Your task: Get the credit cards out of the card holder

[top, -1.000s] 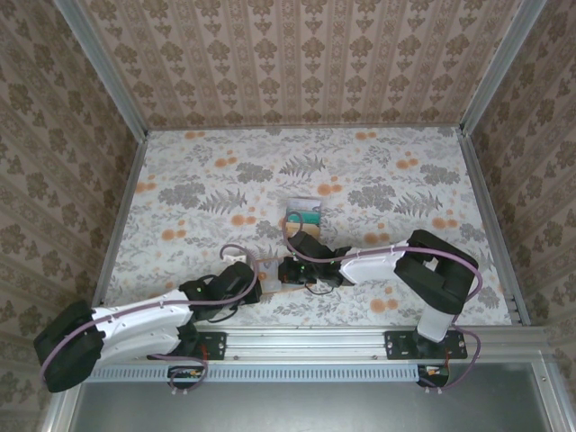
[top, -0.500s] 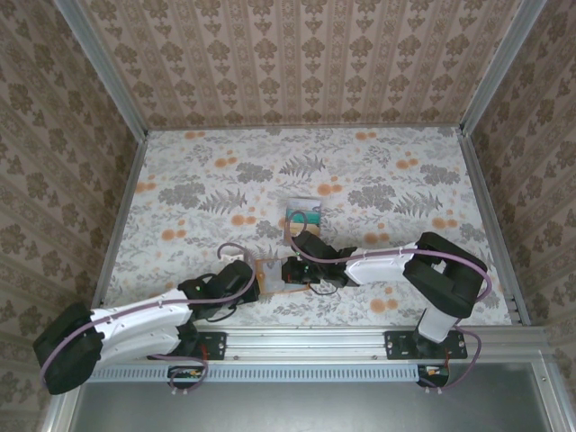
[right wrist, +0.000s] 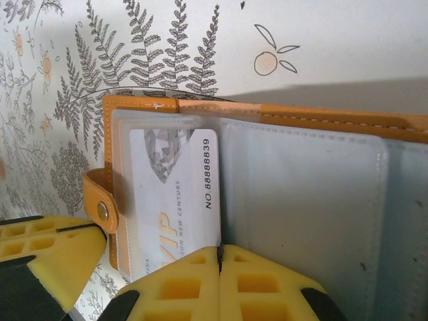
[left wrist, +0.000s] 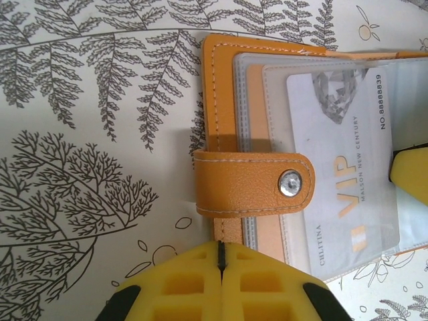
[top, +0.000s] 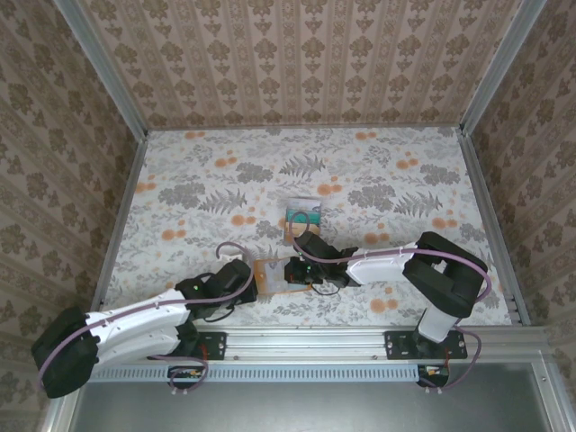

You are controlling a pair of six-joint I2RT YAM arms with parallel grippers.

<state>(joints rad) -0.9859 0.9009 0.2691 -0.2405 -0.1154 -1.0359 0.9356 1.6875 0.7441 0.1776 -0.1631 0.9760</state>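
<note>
Floral tabletop (top: 405,162): card holder (top: 270,274) long axis left-right (pale card (left wrist: 334,154) inside); left fingers (left wrist: 187,287), right fingers (right wrist: 180,287) closed.

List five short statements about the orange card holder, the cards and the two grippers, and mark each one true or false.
1. The orange bifold card holder lies open on the floral-patterned table. True.
2. A pale plastic VIP card sits in one of its clear pockets. True.
3. The left gripper has its yellow fingers spread wide. False: they are pressed together.
4. The teal rectangular card is tucked inside the holder. False: it lies on the table beyond the holder, apart from it.
5. The right gripper hangs far from the holder. False: its shut fingers are at the edge of the holder's pocket.
</note>
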